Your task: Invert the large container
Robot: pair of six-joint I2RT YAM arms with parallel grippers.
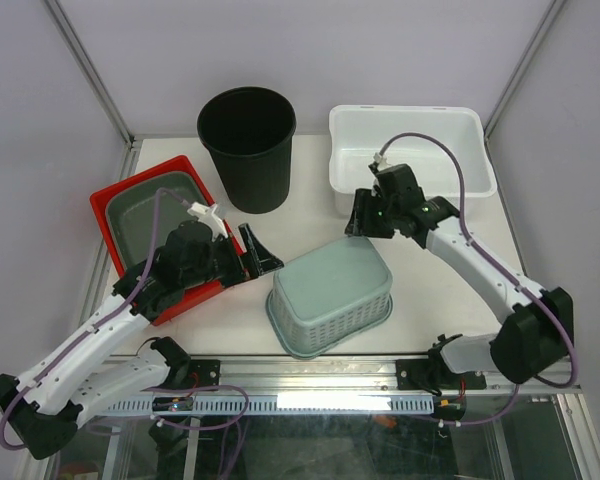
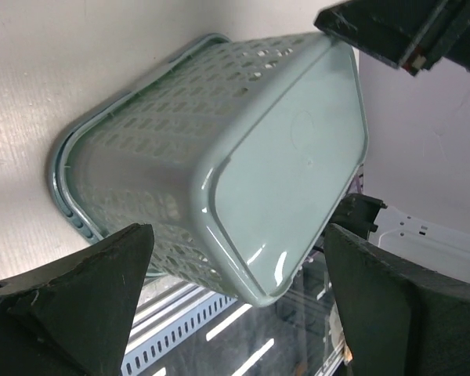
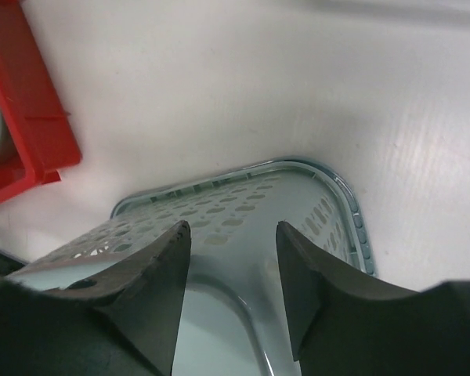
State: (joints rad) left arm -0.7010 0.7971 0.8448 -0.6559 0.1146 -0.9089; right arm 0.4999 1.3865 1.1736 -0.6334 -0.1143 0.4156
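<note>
Top view high, looking down, both wrist views close, all sharing the basket [image 1: 330, 292]

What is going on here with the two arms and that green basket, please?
The basket lies bottom up on the table, rim down, so the flip looks done. Both claws are open and hold nothing: the left claw sits just off the basket's left side, and the right claw hangs over its far edge. A black bin, a white tub and a red tray stand behind.

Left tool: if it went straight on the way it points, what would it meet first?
Most likely the upturned green basket, dead ahead between the left tool's open fingers; exact depth unclear.
</note>
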